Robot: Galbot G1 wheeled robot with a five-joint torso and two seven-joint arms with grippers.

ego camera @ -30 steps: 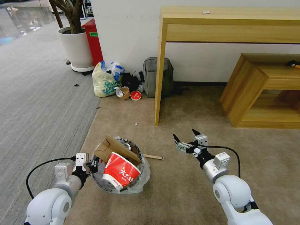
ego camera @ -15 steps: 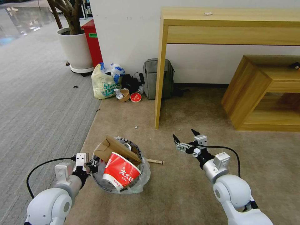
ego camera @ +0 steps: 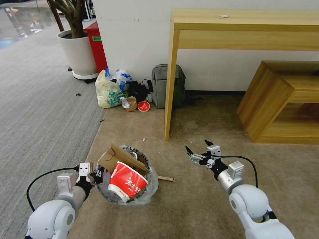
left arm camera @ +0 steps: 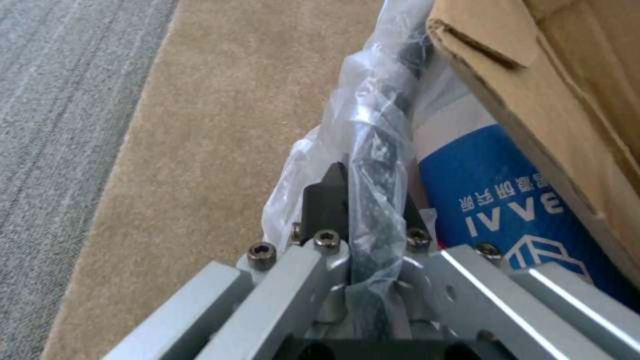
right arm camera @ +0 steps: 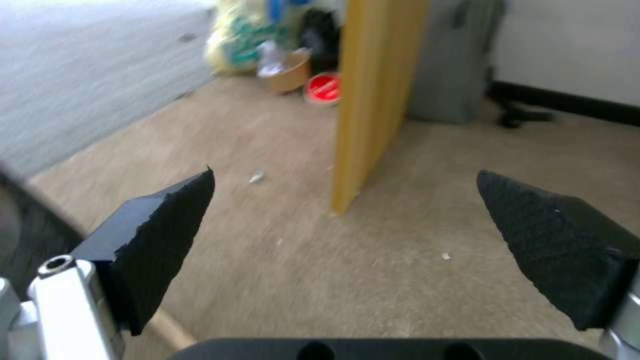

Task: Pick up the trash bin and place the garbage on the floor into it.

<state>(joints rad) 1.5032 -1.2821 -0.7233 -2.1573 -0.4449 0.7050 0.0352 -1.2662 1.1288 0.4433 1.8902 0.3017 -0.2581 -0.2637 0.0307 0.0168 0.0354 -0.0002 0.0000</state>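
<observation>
The beige carpet floor [ego camera: 199, 199] spreads under both arms, with a wooden table leg [ego camera: 170, 86] standing ahead of the right gripper. The trash bin [ego camera: 109, 194], black and lined with a crinkly plastic bag, sits directly against the left gripper [ego camera: 97, 175], on its inner side toward the right arm. In the left wrist view the left gripper [left arm camera: 363, 200] is clamped on the bag-wrapped rim of the trash bin [left arm camera: 380, 130], one black finger [left arm camera: 327, 200] outside and the other inside. Just past those fingers a folded cardboard scrap [ego camera: 121, 158] leans over the bin's far side, and a red paper cup [ego camera: 128, 182] lies tilted on top; a blue cup [left arm camera: 507, 200] is pressed beside the rim inside. The right gripper [ego camera: 199, 150] hovers above the carpet well apart from the bin, fingers spread wide and holding nothing. Between it and the bin, a thin wooden stick [ego camera: 165, 178] lies on the carpet. A small white scrap [ego camera: 144, 139] rests farther ahead, near the table leg.
</observation>
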